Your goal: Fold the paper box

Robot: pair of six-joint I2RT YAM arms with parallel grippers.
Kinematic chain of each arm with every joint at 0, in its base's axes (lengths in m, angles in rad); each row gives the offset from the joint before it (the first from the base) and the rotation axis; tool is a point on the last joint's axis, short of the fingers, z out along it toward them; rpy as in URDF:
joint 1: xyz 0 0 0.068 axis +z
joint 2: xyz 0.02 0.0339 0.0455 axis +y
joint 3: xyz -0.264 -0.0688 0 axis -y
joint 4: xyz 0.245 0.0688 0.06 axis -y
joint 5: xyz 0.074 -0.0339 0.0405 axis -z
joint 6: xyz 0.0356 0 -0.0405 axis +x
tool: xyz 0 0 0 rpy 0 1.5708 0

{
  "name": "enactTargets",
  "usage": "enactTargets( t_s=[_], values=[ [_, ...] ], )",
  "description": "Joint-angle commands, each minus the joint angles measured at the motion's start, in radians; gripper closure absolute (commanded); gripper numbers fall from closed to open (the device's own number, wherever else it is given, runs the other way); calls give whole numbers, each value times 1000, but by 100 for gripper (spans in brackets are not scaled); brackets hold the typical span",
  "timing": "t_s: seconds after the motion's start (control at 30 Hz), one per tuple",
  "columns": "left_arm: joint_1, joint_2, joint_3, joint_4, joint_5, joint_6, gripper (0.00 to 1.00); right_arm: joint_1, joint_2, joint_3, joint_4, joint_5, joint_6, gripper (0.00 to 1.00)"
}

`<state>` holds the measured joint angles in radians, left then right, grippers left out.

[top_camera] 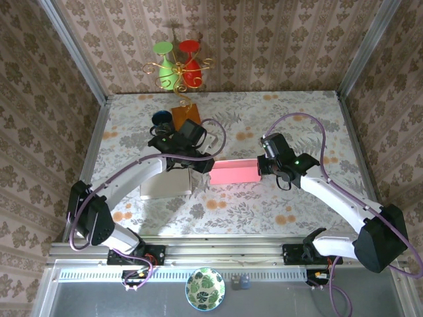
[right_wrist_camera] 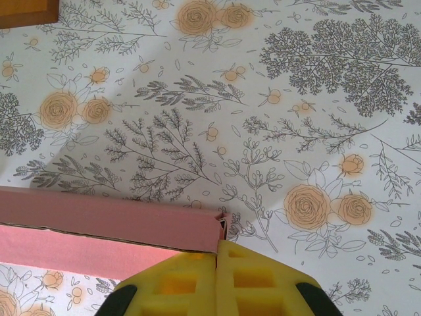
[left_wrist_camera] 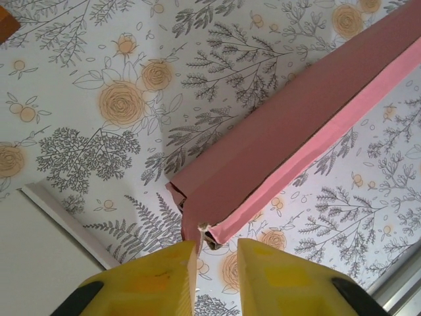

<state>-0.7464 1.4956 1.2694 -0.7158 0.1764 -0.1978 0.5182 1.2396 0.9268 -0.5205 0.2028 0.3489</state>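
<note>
Count from top view: 1 pink paper box (top_camera: 232, 173) at table (top_camera: 284, 119) centre, left gripper (top_camera: 203, 165) at its left end, right gripper (top_camera: 261, 166) at its right end. 1 white box (top_camera: 165, 187) lies just left of it.

Left wrist: 2 yellow fingers (left_wrist_camera: 171, 263) slightly apart, box corner at the gap, can't tell if clamped.

Right wrist: 2 fingers pressed together, pinching the box's end wall.
</note>
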Motion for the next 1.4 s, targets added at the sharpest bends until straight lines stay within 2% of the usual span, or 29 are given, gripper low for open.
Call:
enactTargets(
  t_s=[0.0, 0.37, 0.6, 0.8, 0.9, 1.37],
  values=[
    [-4, 13, 44, -30, -25, 32, 79, 8, 23, -3, -70, 12, 20, 100],
    [-4, 43, 57, -31, -31, 31, 84, 7, 28, 1, -67, 12, 20, 100],
    [-5, 43, 50, -24, -27, 25, 83, 7, 32, -1, -64, 10, 22, 100],
    [-6, 19, 42, -24, -36, 11, 73, 6, 32, 2, -66, 10, 24, 100],
    [-5, 9, 35, -24, -36, 8, 72, 6, 35, 3, -66, 9, 22, 100],
    [-5, 45, 36, -24, -32, 19, 81, 6, 37, 2, -65, 6, 24, 100]
  ],
)
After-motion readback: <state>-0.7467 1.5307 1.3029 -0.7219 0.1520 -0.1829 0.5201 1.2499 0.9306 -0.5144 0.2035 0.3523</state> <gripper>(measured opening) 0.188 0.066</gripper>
